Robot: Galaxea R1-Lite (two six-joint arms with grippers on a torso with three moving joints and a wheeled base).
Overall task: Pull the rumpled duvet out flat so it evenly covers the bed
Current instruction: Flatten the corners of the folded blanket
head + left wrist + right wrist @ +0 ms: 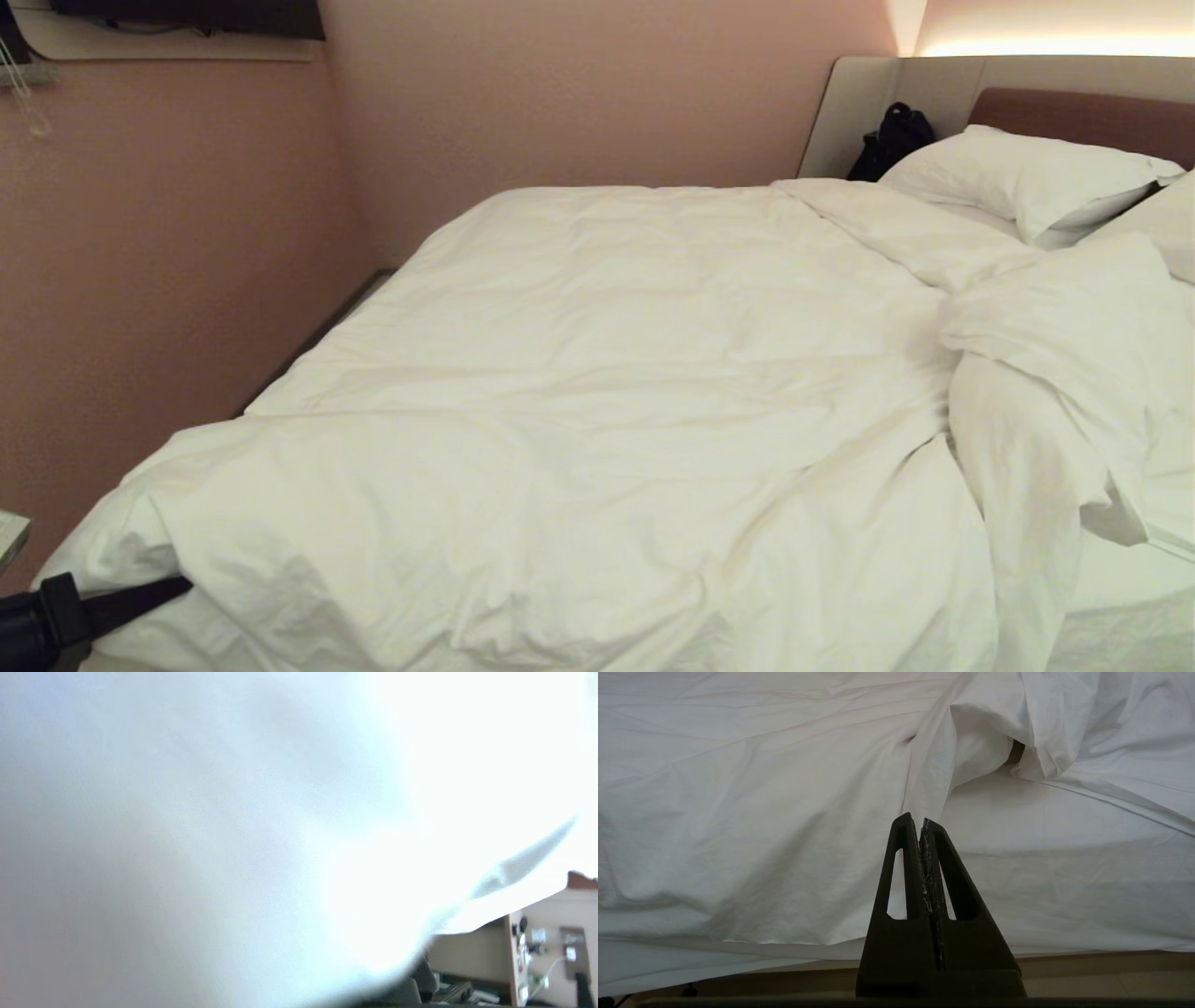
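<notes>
From my head view the duvet (579,392) lies across the bed (1130,597), its right part bunched in a heap before the pillows (1027,177), which rest against the headboard (1083,112). A bag (892,140) sits left of the pillows. My left arm (56,621) reaches the duvet's near-left corner; the wall (168,261) runs along the bed's left.

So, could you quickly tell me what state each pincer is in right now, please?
Left pincer: closed, tips buried in the duvet at its near left corner, apparently gripping it.
Right pincer: closed, empty, in front of the bed.
</notes>
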